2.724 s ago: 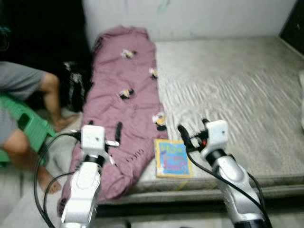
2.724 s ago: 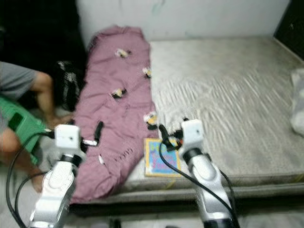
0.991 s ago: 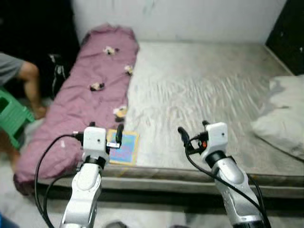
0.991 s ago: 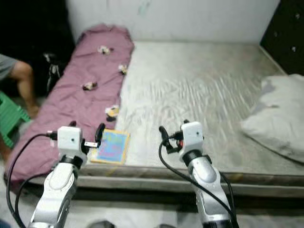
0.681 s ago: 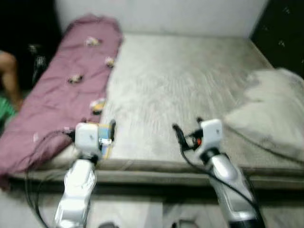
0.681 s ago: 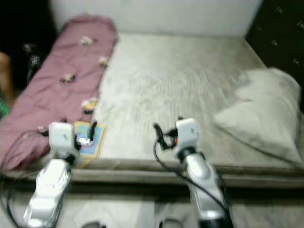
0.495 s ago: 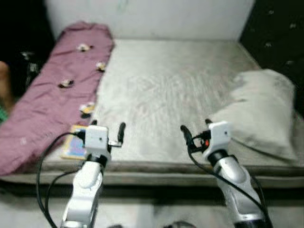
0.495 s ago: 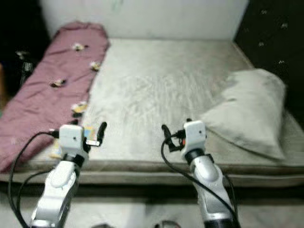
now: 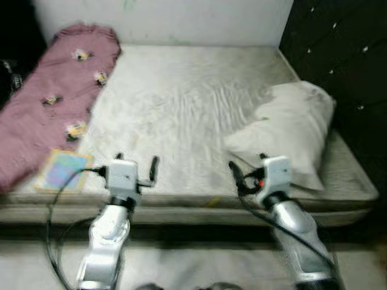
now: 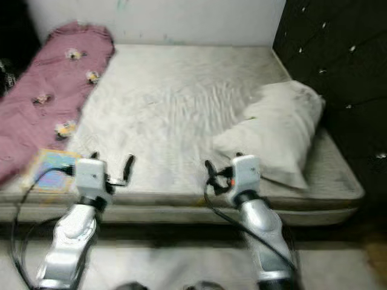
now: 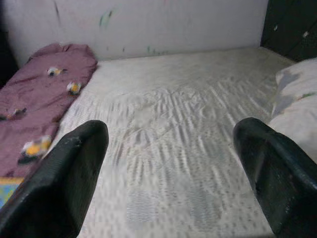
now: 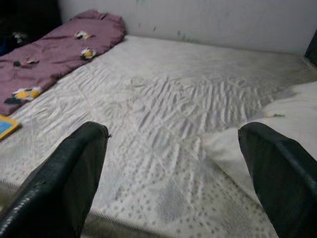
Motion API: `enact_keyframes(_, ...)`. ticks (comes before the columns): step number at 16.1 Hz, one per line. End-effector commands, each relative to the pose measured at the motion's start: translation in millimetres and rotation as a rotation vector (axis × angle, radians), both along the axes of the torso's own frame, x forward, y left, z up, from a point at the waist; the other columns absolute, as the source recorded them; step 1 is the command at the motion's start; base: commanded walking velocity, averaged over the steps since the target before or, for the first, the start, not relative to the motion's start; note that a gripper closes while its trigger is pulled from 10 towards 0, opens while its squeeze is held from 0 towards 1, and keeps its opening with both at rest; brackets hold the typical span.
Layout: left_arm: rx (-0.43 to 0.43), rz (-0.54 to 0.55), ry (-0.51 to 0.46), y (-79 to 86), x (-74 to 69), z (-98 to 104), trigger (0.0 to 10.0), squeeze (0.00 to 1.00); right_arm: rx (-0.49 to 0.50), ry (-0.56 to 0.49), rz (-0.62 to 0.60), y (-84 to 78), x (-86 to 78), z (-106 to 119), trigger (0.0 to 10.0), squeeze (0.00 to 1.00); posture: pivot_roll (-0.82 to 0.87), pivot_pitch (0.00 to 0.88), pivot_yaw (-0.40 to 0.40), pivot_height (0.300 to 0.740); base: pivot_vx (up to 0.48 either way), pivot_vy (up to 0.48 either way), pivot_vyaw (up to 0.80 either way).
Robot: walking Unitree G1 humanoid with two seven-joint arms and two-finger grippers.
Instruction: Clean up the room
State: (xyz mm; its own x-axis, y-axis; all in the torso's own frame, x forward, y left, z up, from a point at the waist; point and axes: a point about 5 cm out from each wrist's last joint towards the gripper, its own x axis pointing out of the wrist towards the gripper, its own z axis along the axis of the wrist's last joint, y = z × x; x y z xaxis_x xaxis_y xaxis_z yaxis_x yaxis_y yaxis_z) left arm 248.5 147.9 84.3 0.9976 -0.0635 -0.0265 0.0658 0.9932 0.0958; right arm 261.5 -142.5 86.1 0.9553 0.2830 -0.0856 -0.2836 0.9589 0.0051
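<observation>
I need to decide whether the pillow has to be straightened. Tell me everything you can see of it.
The pillow is off-white, soft and rumpled, with faint grey marks on its cover. It lies slanted on the right side of the mattress, next to the dark padded headboard, one corner pointing toward the middle of the bed. Nothing rests on it. Both grippers are short of it.

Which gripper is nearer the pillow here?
Right. The right gripper hangs at the bed's front edge just short of the pillow; the left gripper is farther off, toward the book side.
</observation>
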Motion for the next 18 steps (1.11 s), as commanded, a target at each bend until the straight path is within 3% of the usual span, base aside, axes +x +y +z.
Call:
enact_keyframes(1,-0.004,-0.011,-0.022,0.3,1.8,4.6,10.0,0.0,-0.006,-0.009,0.004,1.0,1.1,2.5,10.0,0.0,-0.05,0.019,-0.003,0.74,0.0,0.0,0.0)
enact_keyframes(5,-0.039,-0.066,-0.038,-4.9,-0.5,6.8,10.0,0.0,-0.007,-0.007,0.006,1.3,0.5,1.8,10.0,0.0,-0.05,0.019,-0.003,0.74,0.0,0.0,0.0)
enact_keyframes(18,-0.047,-0.081,-0.032,-4.9,-1.8,6.6,10.0,0.0,-0.001,-0.008,-0.002,0.1,0.9,2.1,10.0,0.0,-0.04,0.022,-0.007,0.74,0.297,0.0,0.0)
